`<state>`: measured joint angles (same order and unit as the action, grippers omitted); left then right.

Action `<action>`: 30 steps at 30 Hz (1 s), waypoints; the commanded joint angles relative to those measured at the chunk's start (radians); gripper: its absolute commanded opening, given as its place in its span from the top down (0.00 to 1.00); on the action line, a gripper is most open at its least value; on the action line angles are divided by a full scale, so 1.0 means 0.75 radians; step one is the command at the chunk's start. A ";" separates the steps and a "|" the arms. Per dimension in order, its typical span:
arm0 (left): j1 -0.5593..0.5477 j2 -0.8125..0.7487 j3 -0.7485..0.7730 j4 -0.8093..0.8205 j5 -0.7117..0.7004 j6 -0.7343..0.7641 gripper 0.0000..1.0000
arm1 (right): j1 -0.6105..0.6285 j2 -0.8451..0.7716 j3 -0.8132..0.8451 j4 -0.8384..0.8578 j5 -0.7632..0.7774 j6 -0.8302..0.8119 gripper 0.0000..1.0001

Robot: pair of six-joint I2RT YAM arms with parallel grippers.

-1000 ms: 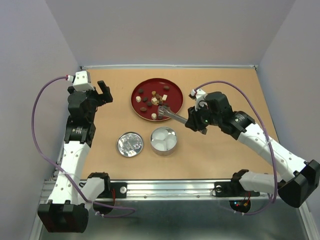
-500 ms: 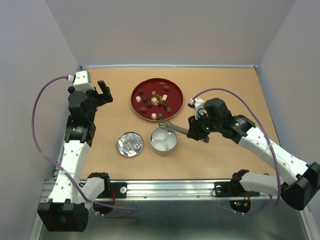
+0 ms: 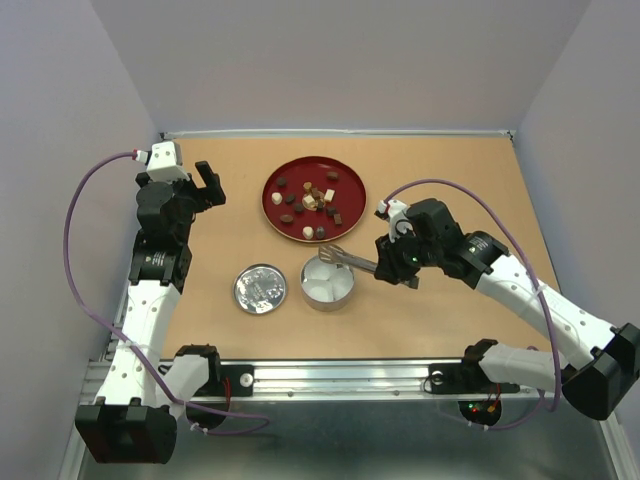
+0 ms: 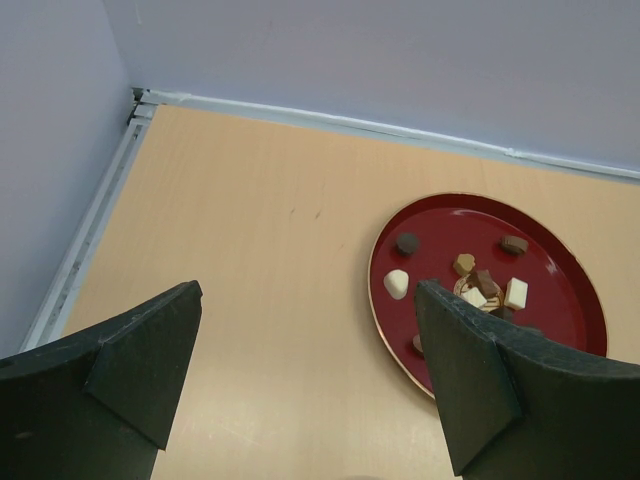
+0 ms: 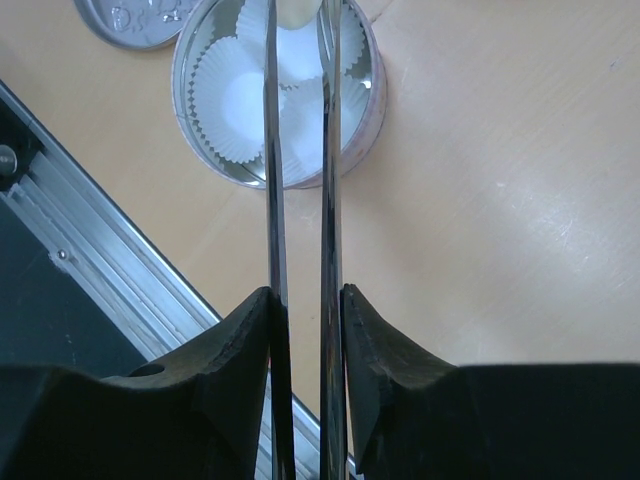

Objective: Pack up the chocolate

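On red plate [image 3: 350,192], chocolate [image 3: 310,200]; paper cups [image 3: 325,281] inside tin [image 3: 327,304]; right gripper [image 3: 386,268] around tongs [image 3: 352,261]; left gripper [image 3: 208,185] wide

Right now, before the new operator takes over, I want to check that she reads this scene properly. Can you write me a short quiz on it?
1. Fill in: the chocolate lies on the ___ plate.
2. True or false: the left gripper is open and holds nothing.
3. The right gripper holds the tongs. Their tips are over: A the plate, B the round tin, C the left gripper.

Key: 1 red; 2 true; 3 B.
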<state>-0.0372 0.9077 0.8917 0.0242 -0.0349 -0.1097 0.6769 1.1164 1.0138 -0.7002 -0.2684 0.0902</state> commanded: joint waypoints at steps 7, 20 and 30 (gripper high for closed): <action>0.009 -0.006 -0.001 0.031 -0.009 -0.001 0.01 | 0.020 0.013 -0.002 0.028 -0.002 0.011 0.55; 0.009 -0.004 0.001 0.033 -0.007 -0.001 0.01 | 0.022 -0.012 0.080 0.038 0.020 0.023 0.55; 0.009 -0.010 0.001 0.033 -0.005 0.001 0.01 | 0.020 0.045 0.254 0.091 0.194 0.027 0.57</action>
<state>-0.0372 0.9077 0.8917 0.0238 -0.0349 -0.1097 0.6827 1.1366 1.1137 -0.6952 -0.1955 0.1085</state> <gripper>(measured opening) 0.986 0.438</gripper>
